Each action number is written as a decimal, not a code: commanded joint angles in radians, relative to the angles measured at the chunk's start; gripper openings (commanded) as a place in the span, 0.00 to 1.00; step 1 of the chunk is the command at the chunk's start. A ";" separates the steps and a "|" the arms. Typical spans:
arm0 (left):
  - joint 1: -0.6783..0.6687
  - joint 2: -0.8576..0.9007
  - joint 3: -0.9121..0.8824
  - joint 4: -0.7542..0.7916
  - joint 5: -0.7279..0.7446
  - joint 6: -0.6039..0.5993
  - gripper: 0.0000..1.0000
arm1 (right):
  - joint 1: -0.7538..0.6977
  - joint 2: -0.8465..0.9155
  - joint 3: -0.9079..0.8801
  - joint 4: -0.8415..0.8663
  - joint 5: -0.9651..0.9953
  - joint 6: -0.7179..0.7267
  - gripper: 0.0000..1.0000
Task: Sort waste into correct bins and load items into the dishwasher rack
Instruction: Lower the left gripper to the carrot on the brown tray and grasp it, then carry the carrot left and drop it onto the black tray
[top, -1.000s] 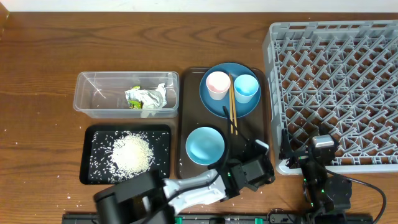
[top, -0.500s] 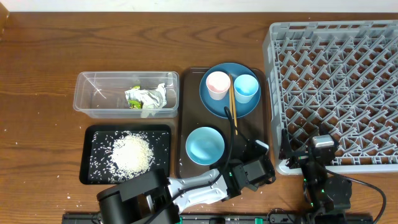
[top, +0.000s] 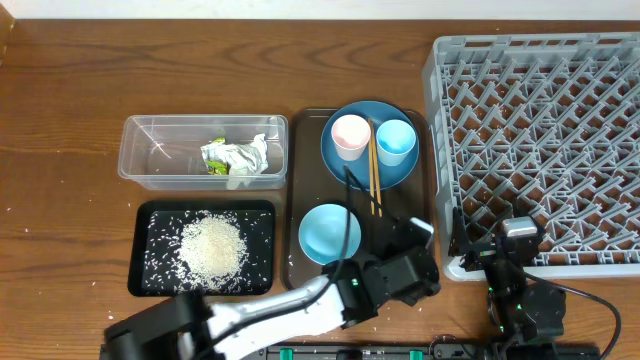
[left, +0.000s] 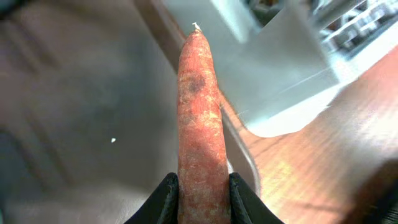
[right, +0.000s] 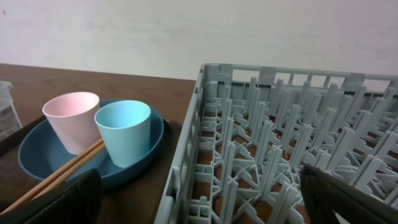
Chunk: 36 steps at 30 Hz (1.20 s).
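A crumpled white-and-green wrapper (top: 235, 157) lay in the clear rectangular plastic tub (top: 160, 160). In front of it, loose white rice grains (top: 211, 245) were heaped in the shallow black rectangular tray (top: 200, 205). The brown serving tray (top: 400, 205) held a light-blue bowl and a round dark-blue plate (top: 395, 172). The plate carried a small pink cup (top: 350, 134), a small light-blue cup (top: 396, 140) and wooden chopsticks (top: 373, 170). At that tray's front right corner the left gripper (left: 200, 186) pinched the small orange carrot (left: 199, 124). By the large grey plastic rack (top: 540, 120), the right gripper (right: 199, 202) stood spread wide.
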 joint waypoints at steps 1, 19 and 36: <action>0.001 -0.085 0.010 -0.033 -0.006 0.001 0.23 | 0.003 0.003 -0.002 -0.004 0.005 -0.011 0.99; 0.248 -0.573 0.010 -0.673 -0.099 -0.006 0.23 | 0.003 0.003 -0.002 -0.004 0.006 -0.011 0.99; 0.654 -0.516 -0.123 -0.826 -0.111 -0.049 0.23 | 0.003 0.003 -0.002 -0.004 0.006 -0.011 0.99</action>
